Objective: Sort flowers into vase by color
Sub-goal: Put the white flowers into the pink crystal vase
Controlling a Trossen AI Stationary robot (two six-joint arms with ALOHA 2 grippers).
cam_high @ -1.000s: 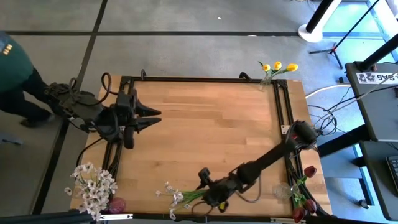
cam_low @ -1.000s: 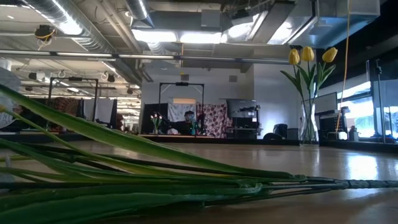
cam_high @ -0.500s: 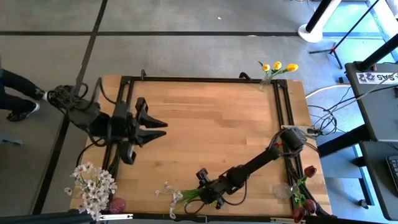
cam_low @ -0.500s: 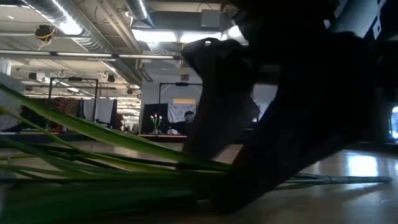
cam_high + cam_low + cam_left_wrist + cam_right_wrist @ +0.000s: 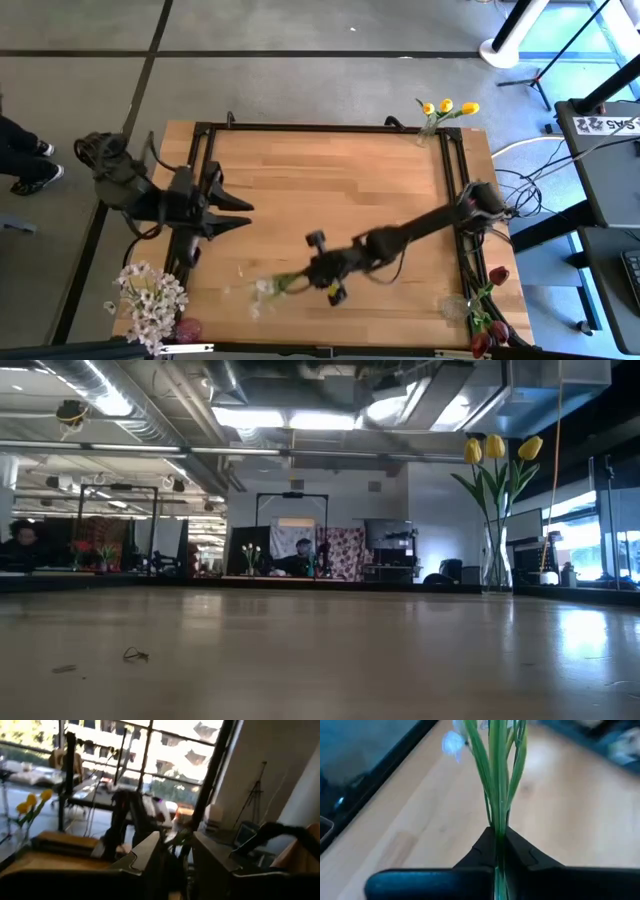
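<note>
With its jaws pressed together on the green stems, the right gripper [image 5: 322, 272] holds the white-blossom spray [image 5: 268, 287] above the wooden table [image 5: 330, 180], well apart from the vase of yellow tulips [image 5: 445, 108] at the table's far right corner. Across the table from that vase, the left gripper [image 5: 240, 212] hangs near the left edge with its jaws apart and nothing between them. More white blossoms [image 5: 150, 297] stand at the near left corner, diagonally opposite the yellow tulips, and dark red tulips [image 5: 490, 310] at the near right corner.
</note>
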